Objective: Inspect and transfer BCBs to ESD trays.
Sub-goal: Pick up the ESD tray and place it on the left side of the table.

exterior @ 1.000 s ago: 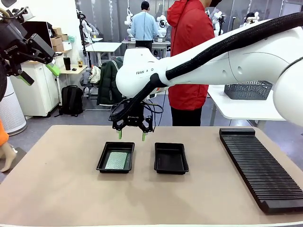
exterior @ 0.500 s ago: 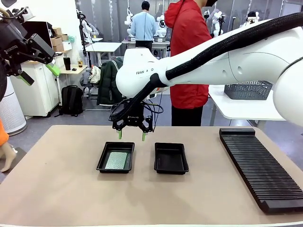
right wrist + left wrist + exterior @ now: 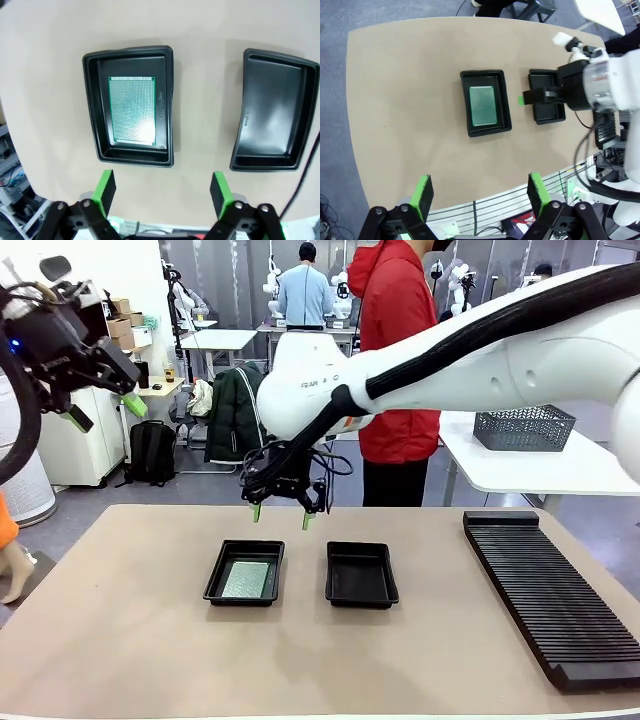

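The tan surface [image 3: 120,630] spans the front view, and the white right arm [image 3: 480,370] reaches over it from the right toward the middle. A person in a red jacket [image 3: 400,370] stands at the far side. A long black ribbed rack [image 3: 555,590] lies along the surface's right end. Two black ESD trays sit side by side near the centre without touching. The left tray [image 3: 214,580] holds one BCB [image 3: 246,579] lying flat on its floor, and the right tray [image 3: 361,578] sits just beside it. The right pincer [image 3: 281,517] hangs above the surface just behind the trays, nearer the left one, jaws wide and gripping nothing. The left pincer [image 3: 105,412] is raised high at the left side, jaws also wide with nothing between them.
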